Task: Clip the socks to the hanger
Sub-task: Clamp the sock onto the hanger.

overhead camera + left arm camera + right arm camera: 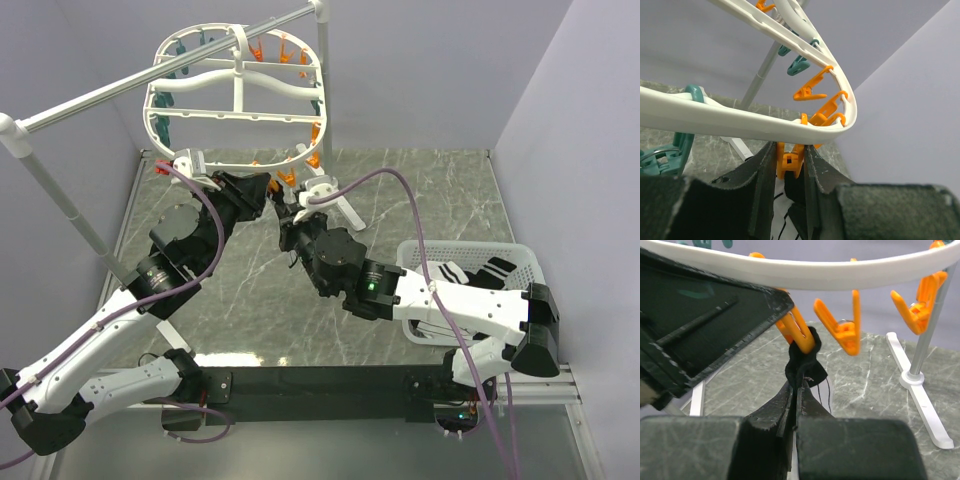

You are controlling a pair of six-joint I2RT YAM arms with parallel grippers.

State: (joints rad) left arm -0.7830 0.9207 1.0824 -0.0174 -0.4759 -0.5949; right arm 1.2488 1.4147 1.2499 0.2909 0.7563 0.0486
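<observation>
The white oval hanger (240, 116) hangs from the rail at the back. Under its near rim my left gripper (268, 188) is shut on an orange clip (789, 159), one finger pad on each side of it. Just below, my right gripper (797, 385) is shut on a sock (807, 370) and holds it up. The sock's black top edge sits at the lower tips of that orange clip (800, 332). Its white, thinly black-striped part (780, 215) shows between the left fingers. The hanger rim (815, 270) runs right above both grippers.
A white lattice basket (520, 250) with black and white socks (495, 272) stands at the right. The silver rail (100, 95) crosses the back, and its white foot (920, 390) rests on the marble table. More orange clips (842, 327) and teal clips (665, 150) hang along the rim.
</observation>
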